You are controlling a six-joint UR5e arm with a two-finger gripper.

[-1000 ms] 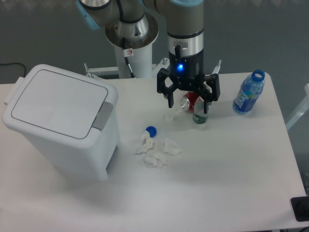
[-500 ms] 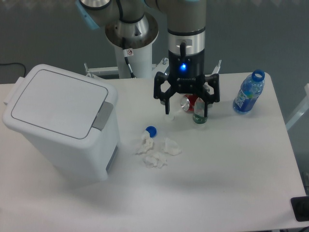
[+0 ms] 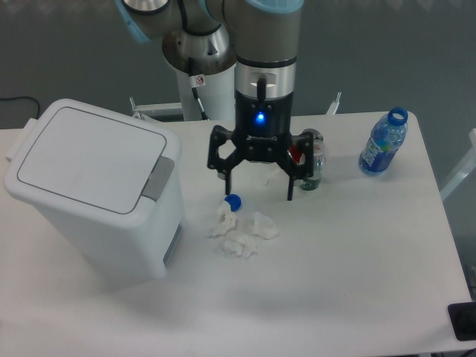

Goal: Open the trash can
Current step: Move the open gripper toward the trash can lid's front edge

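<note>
Bin [image 3: 89,193] sits shut on the bench [image 3: 335,282]. At its 3 o'clock the claw [image 3: 257,186] hangs spread wide, holding nothing, not yet reaching the grey button [image 3: 155,178].

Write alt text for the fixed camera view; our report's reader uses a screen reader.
A robot arm's open gripper hovers over a white table, right of a closed white trash can. Nearby: crumpled tissues, a blue cap and a blue bottle.

Splayed tool [image 3: 258,194] beside lidded trash can [image 3: 93,193]
</note>
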